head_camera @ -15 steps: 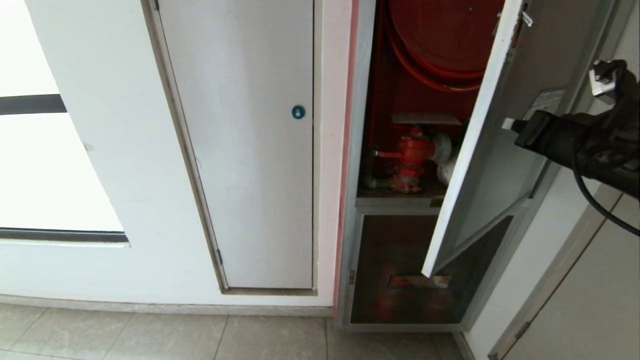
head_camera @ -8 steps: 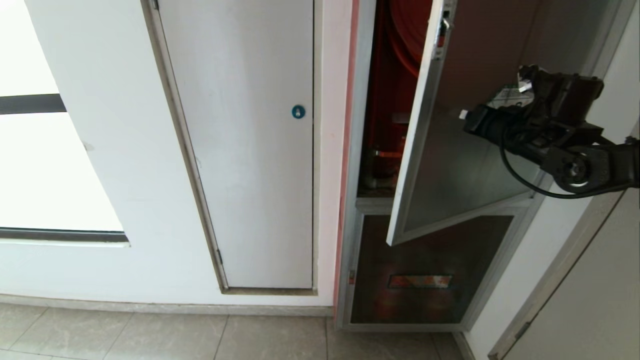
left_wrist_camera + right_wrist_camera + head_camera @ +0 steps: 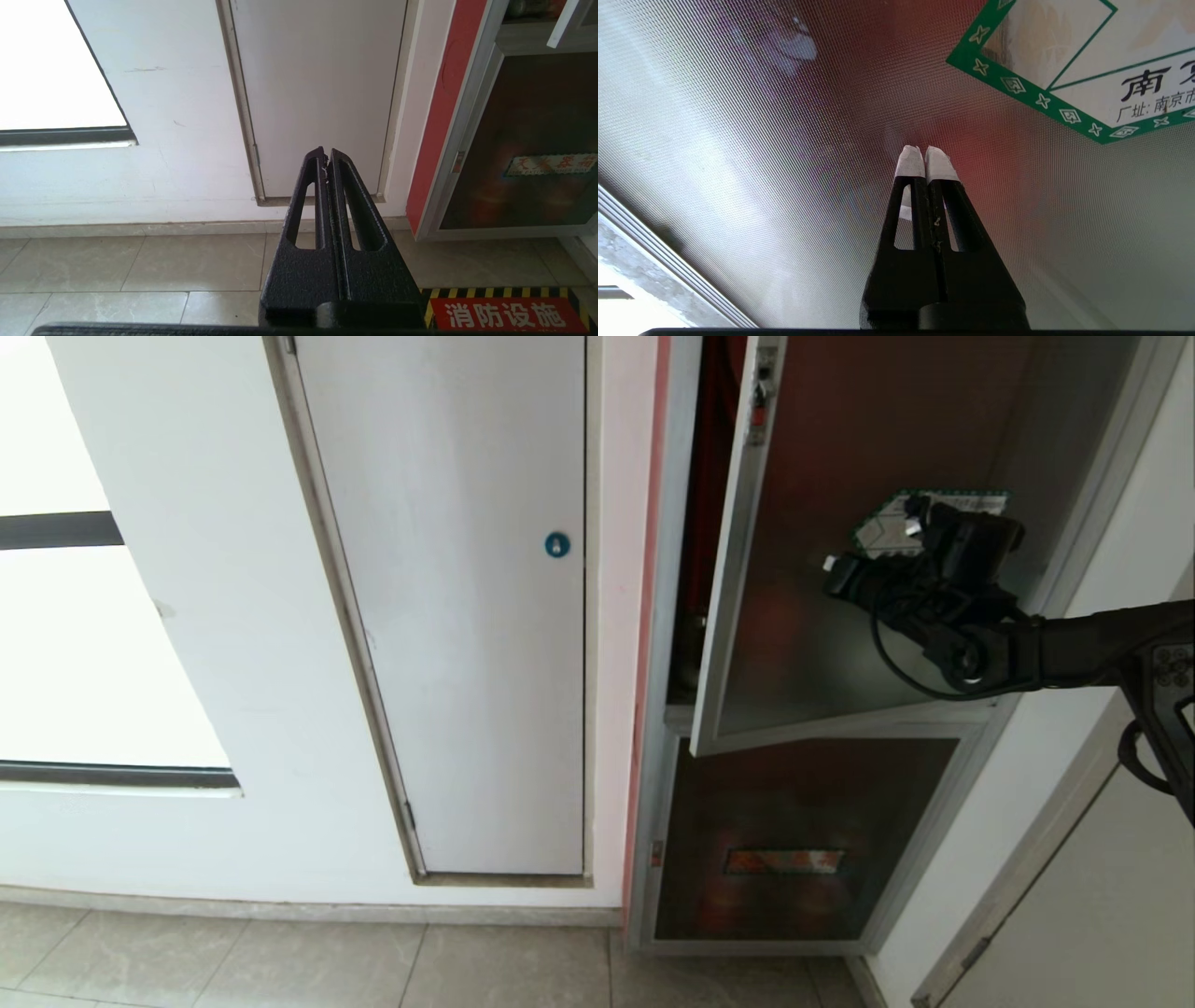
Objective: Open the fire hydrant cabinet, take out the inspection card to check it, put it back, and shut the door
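Note:
The fire hydrant cabinet (image 3: 667, 616) stands in the wall at the right, and only a thin red strip of its inside shows. Its door (image 3: 803, 644), dark glass in a silver frame with a small red latch (image 3: 758, 420), hangs slightly ajar. My right gripper (image 3: 831, 563) is shut, with its white-taped tips against the glass just below the green-bordered sticker (image 3: 887, 527). The right wrist view shows the gripper (image 3: 925, 154), the ribbed pane (image 3: 784, 140) and the sticker (image 3: 1087, 70). My left gripper (image 3: 326, 156) is shut and empty, parked low facing the wall. The inspection card is hidden.
A plain white panel with a blue round lock (image 3: 556, 545) sits left of the cabinet. A lower dark glass pane (image 3: 784, 840) lies under the door. A bright window (image 3: 84, 653) is at far left. A red floor sign (image 3: 504, 315) lies before the cabinet.
The door has swung from wide open to nearly against the frame, hiding the valve and reel. My right arm has stretched forward and leftward with it, tips on the glass.

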